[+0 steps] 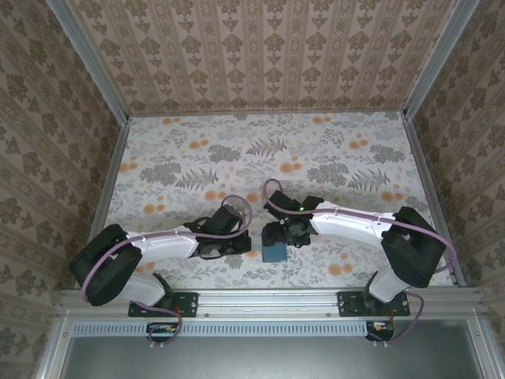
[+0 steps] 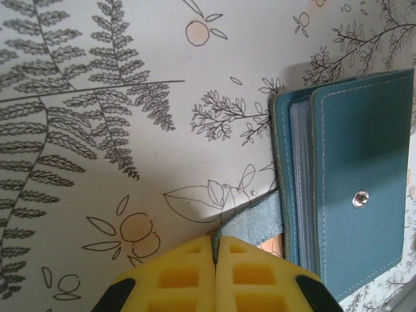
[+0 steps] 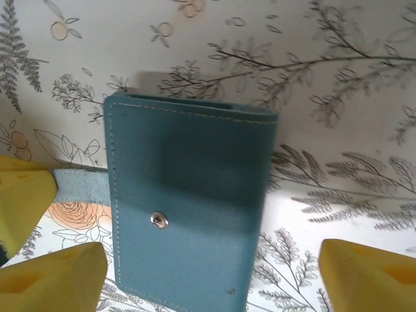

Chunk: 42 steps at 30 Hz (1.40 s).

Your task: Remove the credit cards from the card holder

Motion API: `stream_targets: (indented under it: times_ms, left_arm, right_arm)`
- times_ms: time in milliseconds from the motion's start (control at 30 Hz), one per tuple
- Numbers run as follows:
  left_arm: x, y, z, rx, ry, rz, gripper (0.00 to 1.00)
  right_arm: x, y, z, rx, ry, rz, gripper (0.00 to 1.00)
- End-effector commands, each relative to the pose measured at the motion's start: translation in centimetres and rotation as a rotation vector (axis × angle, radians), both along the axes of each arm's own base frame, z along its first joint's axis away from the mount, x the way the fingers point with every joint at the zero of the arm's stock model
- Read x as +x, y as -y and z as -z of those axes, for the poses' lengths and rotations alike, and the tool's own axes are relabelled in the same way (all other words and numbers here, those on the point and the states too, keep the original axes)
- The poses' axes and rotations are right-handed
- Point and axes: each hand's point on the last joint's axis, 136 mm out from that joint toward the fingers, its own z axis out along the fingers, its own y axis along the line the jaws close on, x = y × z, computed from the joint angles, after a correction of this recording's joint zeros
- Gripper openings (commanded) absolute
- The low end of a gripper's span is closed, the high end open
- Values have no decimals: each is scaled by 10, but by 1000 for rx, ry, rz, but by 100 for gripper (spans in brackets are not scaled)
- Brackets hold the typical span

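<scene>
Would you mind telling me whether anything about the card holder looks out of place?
Only the closure tab: it is unsnapped and sticks out sideways from the closed card holder, pinched in the shut left gripper, leaving the snap stud bare.

The card holder (image 1: 275,253) is a small teal-blue wallet, lying closed and flat on the flower-printed table (image 1: 237,150), near its front edge and about midway across. The upper panel is smooth, with pale stitching running just inside its rim and one silver snap stud (image 3: 158,220) set nearer one long side. From that side a paler, rough-faced blue tab (image 2: 253,224) sticks out. Between the two panels a stack of thin greyish sleeves (image 2: 300,169) shows edge-on; what they hold cannot be told
</scene>
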Motion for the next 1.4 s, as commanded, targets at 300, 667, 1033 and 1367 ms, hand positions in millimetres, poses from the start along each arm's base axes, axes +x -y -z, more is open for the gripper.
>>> stream_targets:
  times_ms: [300,667,1033,1367]
  left_arm:
    - [-2,-2,-1,-106,-16,-16,4]
    - [-2,-9,2,-100,-21,-23,3]
    - [-2,-15,-1,-86,-13,-35,3]
    - [0,-18,-2,-76,-10,-42,3]
  right_arm:
    - [6,-16,22,-157,-26,-44,93]
    - [7,-10,19,-219,-16,-32,82]
    - [7,-4,-1,-214,21,-34,81]
    - [4,8,-16,-213,52,-38,76]
